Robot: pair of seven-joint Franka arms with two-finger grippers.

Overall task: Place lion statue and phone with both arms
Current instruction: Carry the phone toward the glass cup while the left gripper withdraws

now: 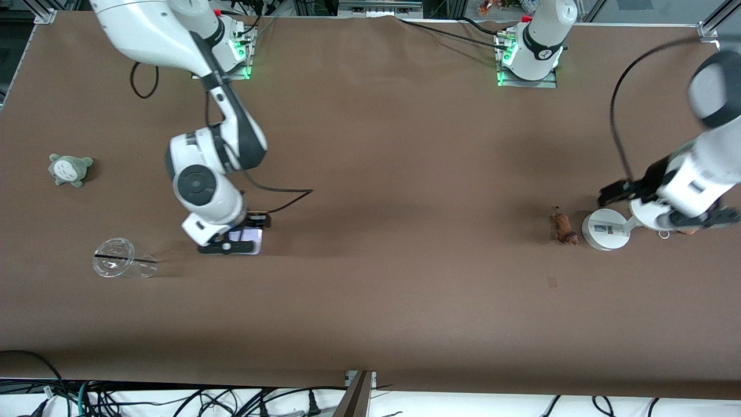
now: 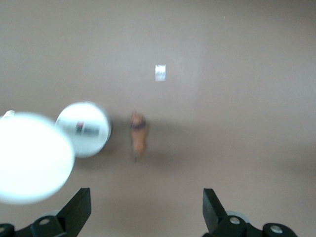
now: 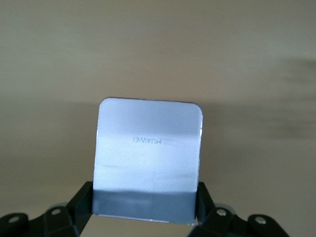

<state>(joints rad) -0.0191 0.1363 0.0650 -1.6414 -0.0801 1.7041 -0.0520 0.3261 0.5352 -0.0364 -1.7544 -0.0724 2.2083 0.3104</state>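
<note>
2 arms | right end effector (image 3: 145,210) clamps phone (image 3: 148,163) | left end effector (image 2: 147,210) wide over lion statue (image 2: 138,137)

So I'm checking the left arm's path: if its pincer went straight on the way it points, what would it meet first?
Probably bare table. The left pincer is open and points down, with the lion just ahead of its gap and the white stand beside that. Depth is unclear.

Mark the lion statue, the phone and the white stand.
lion statue (image 1: 563,227): front view, on its brown body.
phone (image 3: 148,163): right wrist view, on the middle of its pale face, below the printed mark.
white stand (image 1: 605,230): front view, on its round base.
</note>
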